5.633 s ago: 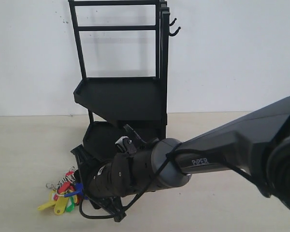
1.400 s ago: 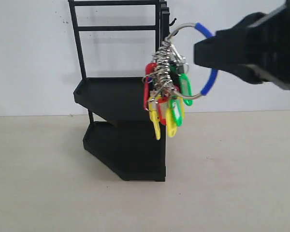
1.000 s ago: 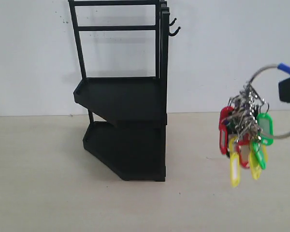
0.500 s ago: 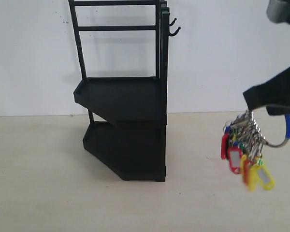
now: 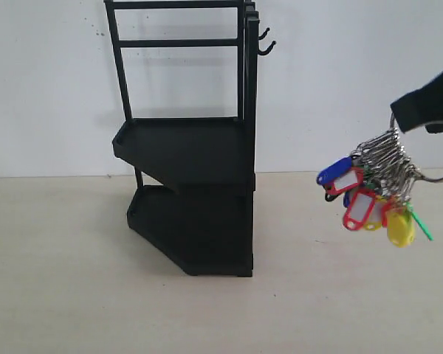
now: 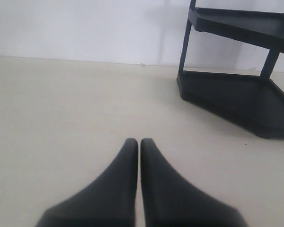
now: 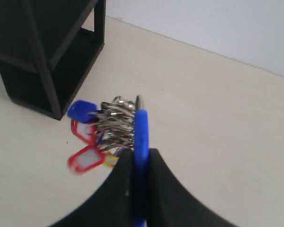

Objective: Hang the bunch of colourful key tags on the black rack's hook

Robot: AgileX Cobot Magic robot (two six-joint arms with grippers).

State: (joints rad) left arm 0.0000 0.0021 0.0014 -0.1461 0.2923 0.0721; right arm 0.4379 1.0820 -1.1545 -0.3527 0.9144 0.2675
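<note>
The colourful key tag bunch [image 5: 375,195] swings in the air at the right of the exterior view, well clear of the black rack [image 5: 188,140]. My right gripper [image 7: 141,152] is shut on its big blue loop [image 7: 141,127], with the tags [image 7: 97,137] dangling past the fingertips. Only a dark edge of that gripper shows in the exterior view. The hook [image 5: 266,49] sticks out near the rack's top right, below the smaller upper hook [image 5: 263,33], and both are bare. My left gripper [image 6: 139,142] is shut with nothing in it, held well above the table away from the rack.
The rack stands on a pale table [image 5: 74,295] against a white wall [image 5: 354,74]. Its two tray shelves [image 5: 181,147] hold nothing.
The bunch was lifted from the table, brought up beside the hooks, then carried away to the right. In the last half second it rose a little and the tags swung left.
</note>
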